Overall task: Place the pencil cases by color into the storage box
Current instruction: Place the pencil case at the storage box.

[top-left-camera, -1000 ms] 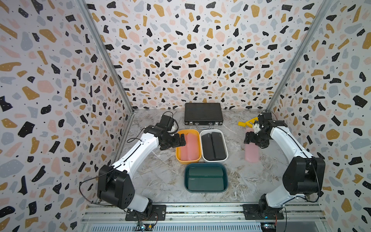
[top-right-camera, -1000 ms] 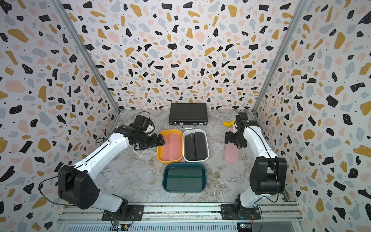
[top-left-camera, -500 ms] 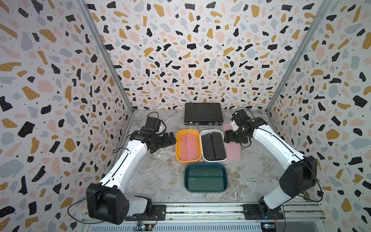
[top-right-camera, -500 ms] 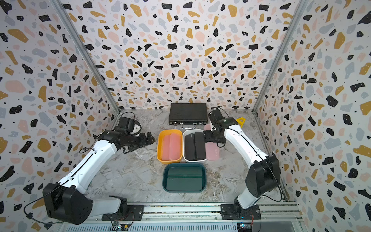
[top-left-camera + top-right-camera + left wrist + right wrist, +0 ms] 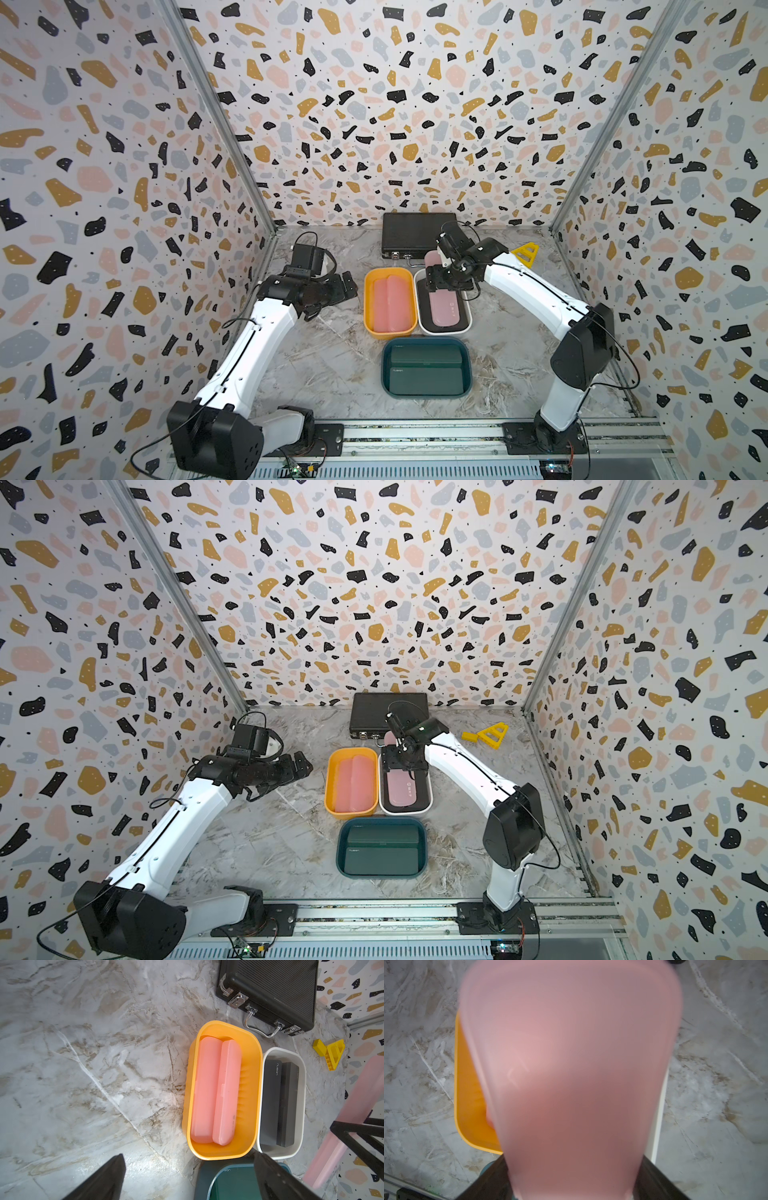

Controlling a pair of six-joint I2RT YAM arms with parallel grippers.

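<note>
Right jaws clamp pink pencil case [image 5: 446, 310] over white tub [image 5: 444, 333]; left jaws apart

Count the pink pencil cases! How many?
3. Two pink cases lie in the yellow tub; the right gripper holds a third case over the white tub. Others may hide underneath.

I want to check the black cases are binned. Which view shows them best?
The left wrist view: both black cases lie side by side in the white tub, unobstructed. In both top views the pink case in the right gripper covers most of them; the right wrist view is filled by that case.
</note>
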